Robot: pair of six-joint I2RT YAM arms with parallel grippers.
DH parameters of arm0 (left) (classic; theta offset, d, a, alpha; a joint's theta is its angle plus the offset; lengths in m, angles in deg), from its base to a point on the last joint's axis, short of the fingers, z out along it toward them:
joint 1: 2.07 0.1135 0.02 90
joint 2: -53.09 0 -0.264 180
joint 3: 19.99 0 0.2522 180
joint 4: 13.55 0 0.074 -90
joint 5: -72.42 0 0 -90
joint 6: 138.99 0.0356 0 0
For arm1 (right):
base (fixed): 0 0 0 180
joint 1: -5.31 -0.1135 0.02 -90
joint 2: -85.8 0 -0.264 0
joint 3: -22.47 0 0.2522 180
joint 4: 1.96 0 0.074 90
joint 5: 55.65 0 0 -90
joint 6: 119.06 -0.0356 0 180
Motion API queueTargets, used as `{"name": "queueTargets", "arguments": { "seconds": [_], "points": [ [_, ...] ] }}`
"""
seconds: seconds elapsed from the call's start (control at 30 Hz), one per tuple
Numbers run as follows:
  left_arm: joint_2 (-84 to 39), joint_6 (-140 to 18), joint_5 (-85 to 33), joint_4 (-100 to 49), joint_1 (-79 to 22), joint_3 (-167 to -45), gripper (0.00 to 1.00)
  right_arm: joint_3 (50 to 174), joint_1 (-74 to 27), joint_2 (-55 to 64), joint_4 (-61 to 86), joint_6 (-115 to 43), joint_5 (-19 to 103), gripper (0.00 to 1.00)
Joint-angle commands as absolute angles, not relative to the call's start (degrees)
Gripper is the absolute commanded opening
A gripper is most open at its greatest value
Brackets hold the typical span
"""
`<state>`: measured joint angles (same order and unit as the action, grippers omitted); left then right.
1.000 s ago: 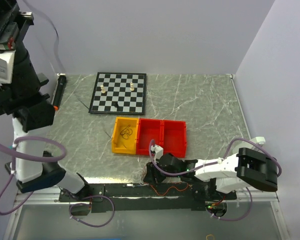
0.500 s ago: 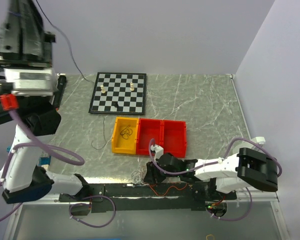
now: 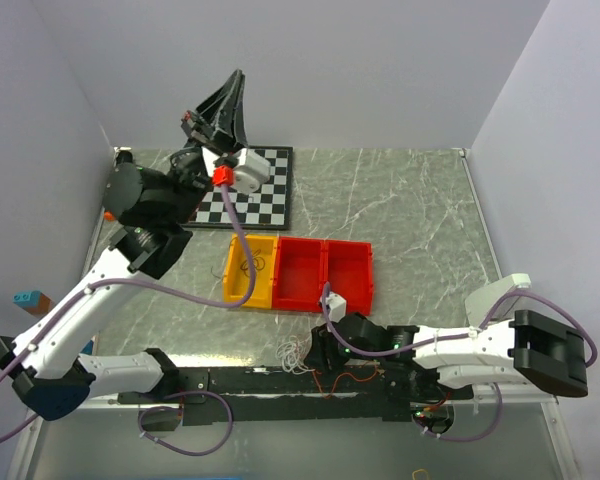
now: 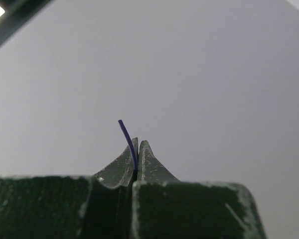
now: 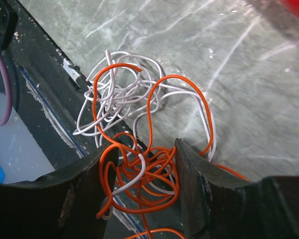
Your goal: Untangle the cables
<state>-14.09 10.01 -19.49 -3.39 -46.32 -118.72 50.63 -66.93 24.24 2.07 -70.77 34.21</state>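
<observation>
A tangle of orange cable (image 5: 154, 169) and white cable (image 5: 117, 94) lies at the table's near edge, partly over the black rail. In the top view it shows as a small white clump (image 3: 295, 352). My right gripper (image 5: 147, 149) is open, its jaws on either side of the orange knot; in the top view it sits low at the near edge (image 3: 318, 352). My left gripper (image 4: 137, 149) is shut on a thin bluish cable (image 4: 125, 133) whose end sticks out past the fingertips. It is raised high over the chessboard (image 3: 228, 95). A black cable (image 3: 250, 266) lies in the yellow bin (image 3: 232, 285).
Two red bins (image 3: 325, 275) stand beside the yellow one at mid-table. A chessboard (image 3: 270, 195) lies at the back, partly hidden by the left arm. An orange-tipped black pen (image 3: 110, 212) lies at the left edge. The black mounting rail (image 3: 240, 382) runs along the near edge.
The left arm swung from the far left down and over the chessboard, still gripping the thin cable. The right gripper shifted slightly right along the near edge by the tangle.
</observation>
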Motion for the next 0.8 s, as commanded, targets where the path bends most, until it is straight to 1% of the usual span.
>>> {"name": "queueTargets", "arguments": {
  "seconds": [0.0, 0.2, 0.47, 0.77],
  "points": [
    [-13.3, 8.1, -17.8, -0.6, -43.6, -117.1, 0.01, 48.9, -67.4, 26.7, 3.4, -71.9, 31.7, 0.56],
    [-14.3, 9.2, -19.1, 0.1, -43.4, -117.1, 0.01, 48.8, -67.4, 26.7, 3.5, -71.9, 31.5, 0.55],
    [-19.7, 17.7, -20.6, 16.5, -43.5, -123.1, 0.01, 48.4, -67.4, 27.1, 2.9, -71.9, 31.5, 0.54],
    [-20.7, 23.2, -28.9, 19.8, -43.5, -126.1, 0.01, 47.9, -67.4, 28.1, 2.8, -72.2, 31.4, 0.54]
  ]
}}
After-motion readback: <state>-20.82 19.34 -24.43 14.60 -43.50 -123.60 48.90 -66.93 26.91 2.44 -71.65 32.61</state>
